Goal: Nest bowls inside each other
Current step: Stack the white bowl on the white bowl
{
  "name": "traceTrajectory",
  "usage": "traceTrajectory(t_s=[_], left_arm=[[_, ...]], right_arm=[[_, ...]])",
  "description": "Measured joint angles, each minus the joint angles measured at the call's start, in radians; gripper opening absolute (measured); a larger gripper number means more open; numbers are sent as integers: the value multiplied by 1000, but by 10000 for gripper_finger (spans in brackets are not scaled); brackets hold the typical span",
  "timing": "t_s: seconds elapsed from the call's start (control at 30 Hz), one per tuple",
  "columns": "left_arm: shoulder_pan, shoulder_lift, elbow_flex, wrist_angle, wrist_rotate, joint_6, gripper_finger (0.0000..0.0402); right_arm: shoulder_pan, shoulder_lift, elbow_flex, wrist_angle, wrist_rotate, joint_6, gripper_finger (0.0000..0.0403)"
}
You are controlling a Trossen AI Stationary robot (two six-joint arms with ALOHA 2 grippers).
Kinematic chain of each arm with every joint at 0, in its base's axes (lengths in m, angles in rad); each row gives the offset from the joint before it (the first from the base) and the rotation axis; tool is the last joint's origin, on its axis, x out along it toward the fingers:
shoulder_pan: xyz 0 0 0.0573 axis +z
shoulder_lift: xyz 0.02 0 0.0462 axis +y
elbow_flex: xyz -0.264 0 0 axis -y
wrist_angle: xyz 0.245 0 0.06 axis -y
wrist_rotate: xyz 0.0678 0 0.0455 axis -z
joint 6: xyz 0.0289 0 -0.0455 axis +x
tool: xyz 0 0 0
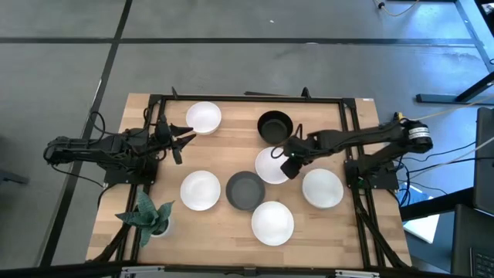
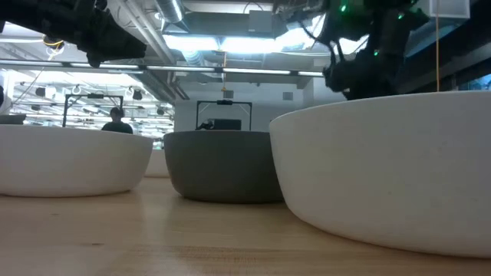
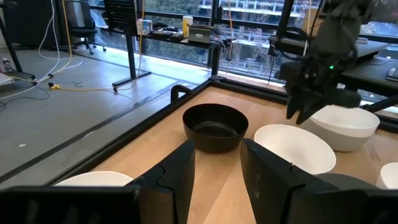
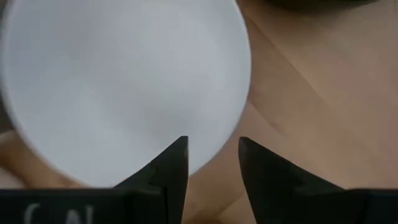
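Observation:
Seven bowls stand apart on the wooden table, each on its base. Five are white: far left [image 1: 203, 117], centre [image 1: 270, 164], right [image 1: 323, 188], near left [image 1: 200, 190] and near [image 1: 272, 222]. One is glossy black [image 1: 275, 126] and one dark grey [image 1: 245, 191]. No lighter grey bowl shows. My right gripper [image 1: 289, 162] is open and hovers over the centre white bowl's [image 4: 124, 81] right rim, one finger above the bowl and one above the table. My left gripper [image 1: 187, 133] is open beside the far-left white bowl, facing the black bowl [image 3: 214, 126].
A small green potted plant [image 1: 150, 216] stands at the table's near left corner. A black frame [image 1: 247, 98] runs along the table's edges. Bare wood lies between the far-left white bowl and the black bowl. Beyond the table is a room with desks and a person [image 2: 116, 121].

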Motion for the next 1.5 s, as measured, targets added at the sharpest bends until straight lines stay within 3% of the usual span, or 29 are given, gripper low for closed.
traceTrajectory(t_s=[0.47, 0.8, 1.5], left_arm=[[0, 0, 0, 0, 0, 0, 124], [0, 0, 0, 0, 0, 0, 124], [0, 0, 0, -1, 0, 2, 124]], right_arm=[[-20, 125, -1, 66, 6, -37, 136], [-20, 125, -1, 64, -4, -60, 14], [-20, 56, -2, -14, 1, -63, 6]])
